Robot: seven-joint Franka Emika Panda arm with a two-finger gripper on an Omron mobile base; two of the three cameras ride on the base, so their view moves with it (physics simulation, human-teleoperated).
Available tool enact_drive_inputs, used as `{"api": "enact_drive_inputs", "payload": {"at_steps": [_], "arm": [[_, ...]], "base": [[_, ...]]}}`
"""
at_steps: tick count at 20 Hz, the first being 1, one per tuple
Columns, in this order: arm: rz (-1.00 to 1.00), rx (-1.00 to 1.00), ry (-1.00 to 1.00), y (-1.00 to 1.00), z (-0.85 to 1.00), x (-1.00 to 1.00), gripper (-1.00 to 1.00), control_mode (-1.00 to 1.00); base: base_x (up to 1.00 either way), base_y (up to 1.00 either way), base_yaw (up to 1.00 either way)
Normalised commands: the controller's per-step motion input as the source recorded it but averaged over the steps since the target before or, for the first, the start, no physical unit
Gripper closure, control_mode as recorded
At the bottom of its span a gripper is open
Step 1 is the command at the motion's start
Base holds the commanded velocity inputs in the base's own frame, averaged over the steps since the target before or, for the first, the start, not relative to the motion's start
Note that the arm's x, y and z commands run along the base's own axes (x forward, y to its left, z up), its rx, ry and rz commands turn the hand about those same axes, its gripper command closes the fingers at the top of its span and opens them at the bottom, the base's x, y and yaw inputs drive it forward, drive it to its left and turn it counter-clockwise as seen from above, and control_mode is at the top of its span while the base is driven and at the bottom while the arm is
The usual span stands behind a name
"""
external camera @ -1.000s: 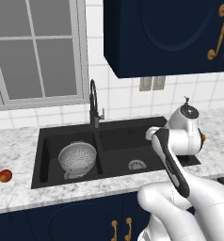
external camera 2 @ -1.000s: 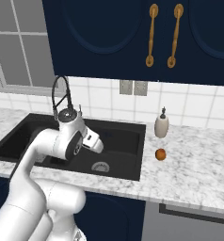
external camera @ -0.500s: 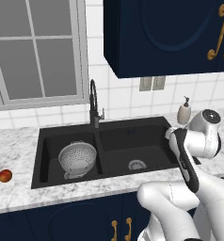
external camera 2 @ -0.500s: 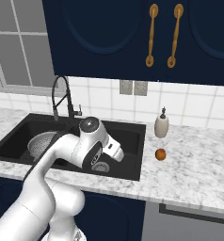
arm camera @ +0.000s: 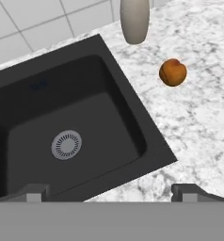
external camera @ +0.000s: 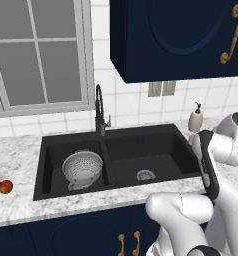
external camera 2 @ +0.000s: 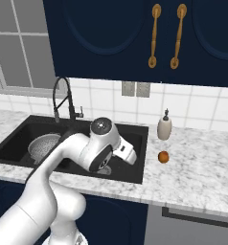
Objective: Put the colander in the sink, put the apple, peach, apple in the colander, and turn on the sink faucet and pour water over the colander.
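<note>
Two finger tips of the tool (arm camera: pixel 112 190) stand wide apart, nothing between them, hovering over the near right corner of the sink (arm camera: pixel 132 117). Peach (arm camera: pixel 173 72) sits on the marble surface (arm camera: pixel 203 122) right of the basin, just near of the soap dispenser (arm camera: pixel 134 19). Expect it light, round, smooth, a bit soft: likely to roll, so straddle its widest middle from above, squeeze gently. Colander (external camera: pixel 82 168) already in left basin; two apples (external camera: pixel 0 184) far left.
</note>
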Motion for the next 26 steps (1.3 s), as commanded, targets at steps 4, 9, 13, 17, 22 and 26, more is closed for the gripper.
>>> {"api": "enact_drive_inputs", "payload": {"at_steps": [4,9,13,17,22,26], "arm": [[0.0,-0.06,0.0,-0.42,0.34,-0.09,-1.0,-1.0],[0.0,-0.03,0.0,-0.72,0.0,0.0,-1.0,-1.0],[0.0,-0.02,0.02,-0.62,0.0,0.14,-1.0,-1.0],[0.0,-0.02,0.01,-0.42,0.0,0.24,-1.0,-1.0],[0.0,0.0,0.0,-0.21,-0.08,0.51,-1.0,-1.0],[0.0,0.0,0.04,-0.13,-0.3,0.54,-1.0,-1.0]], "base": [[0.0,0.0,0.0],[0.0,0.0,0.0],[0.0,0.0,0.0],[0.0,0.0,0.0],[0.0,0.0,0.0],[0.0,0.0,0.0]]}}
